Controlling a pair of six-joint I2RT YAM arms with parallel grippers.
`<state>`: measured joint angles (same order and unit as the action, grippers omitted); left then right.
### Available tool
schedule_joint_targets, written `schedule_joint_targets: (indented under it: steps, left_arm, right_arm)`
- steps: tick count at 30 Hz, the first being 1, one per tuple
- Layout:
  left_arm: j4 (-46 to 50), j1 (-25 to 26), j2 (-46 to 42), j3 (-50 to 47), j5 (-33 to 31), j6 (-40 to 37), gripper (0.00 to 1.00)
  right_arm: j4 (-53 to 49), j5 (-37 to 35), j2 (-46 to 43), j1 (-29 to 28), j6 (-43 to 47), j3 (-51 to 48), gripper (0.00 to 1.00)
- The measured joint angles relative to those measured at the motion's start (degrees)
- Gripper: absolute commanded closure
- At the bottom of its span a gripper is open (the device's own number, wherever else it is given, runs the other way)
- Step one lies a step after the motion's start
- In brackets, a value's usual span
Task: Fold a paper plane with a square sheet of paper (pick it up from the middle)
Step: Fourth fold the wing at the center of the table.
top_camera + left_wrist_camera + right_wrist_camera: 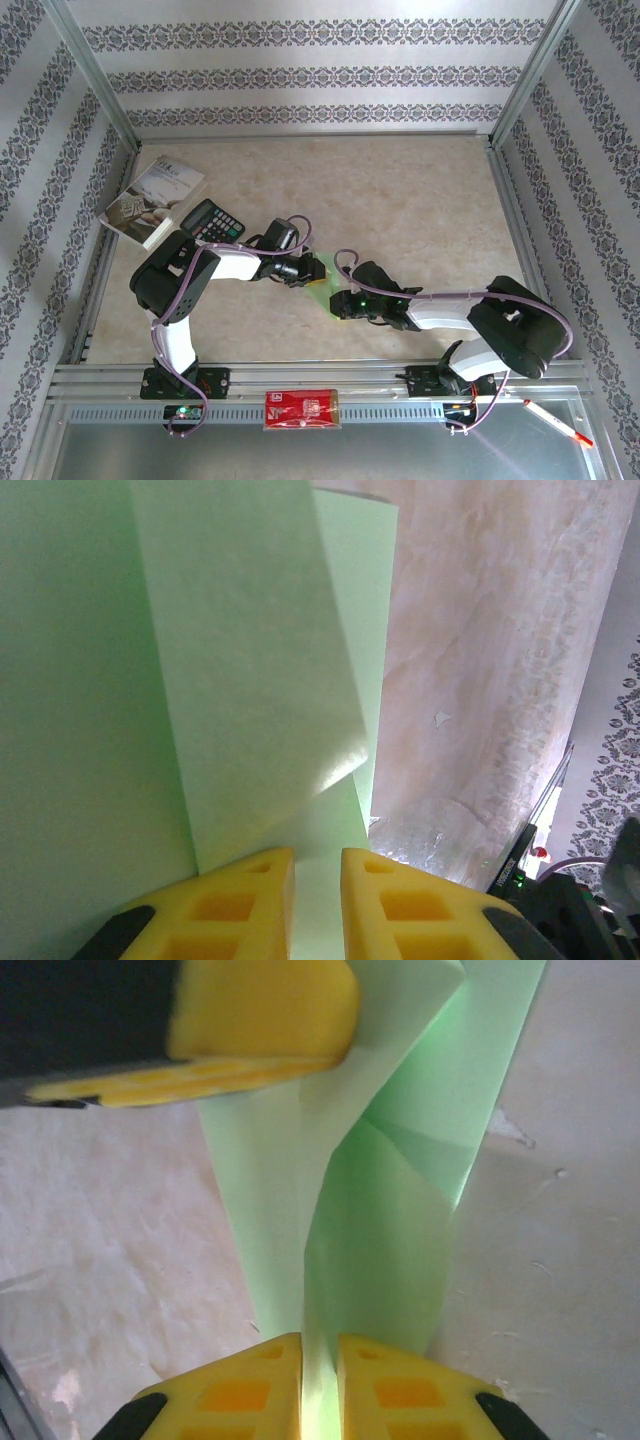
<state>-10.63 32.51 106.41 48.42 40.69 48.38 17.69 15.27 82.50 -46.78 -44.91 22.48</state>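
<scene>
Found the folded paper (322,278) mid-way on the counter (420,190), the calculator (212,220) behind-left of it, the booklet (155,198) left of that.

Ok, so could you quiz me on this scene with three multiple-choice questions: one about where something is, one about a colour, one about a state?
1. Where is the flat red packet?
A) on the near metal rail
B) in the table's far right corner
C) on top of a booklet

2. What colour are the gripper fingers?
A) blue
B) yellow
C) white

3. How is the thin light green paper sheet?
A) flat and unfolded
B) crumpled into a ball
C) folded, pinched by neither the left gripper nor the right gripper

Answers:
1 A, the top view shows it lying on the rail.
2 B, both wrist views show yellow fingers.
3 C, each wrist view shows creased paper and a gap between the fingers.
</scene>
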Motion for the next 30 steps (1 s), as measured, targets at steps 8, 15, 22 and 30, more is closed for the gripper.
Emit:
schedule_joint_targets:
  steps: [8, 15, 22, 30]
  left_arm:
    - [-0.04, 0.00, 0.00, -0.02, -0.39, 0.00, 0.80]
    - [-0.07, 0.00, -0.02, -0.02, -0.59, 0.00, 0.80]
    - [-0.07, 0.00, -0.04, -0.02, -0.61, -0.15, 0.80]
    - [-0.04, 0.00, -0.07, -0.02, -0.66, -0.28, 0.80]
  right_arm:
    - [0.55, 0.28, 1.42, 0.02, -0.24, 0.68, 0.89]
    - [1.92, 0.59, 1.81, 0.15, -1.73, 0.37, 0.90]
    - [4.59, 1.84, 2.23, 0.94, -4.79, -0.57, 0.86]
    - [2.97, 3.02, -0.13, 1.73, -4.68, -0.61, 0.76]
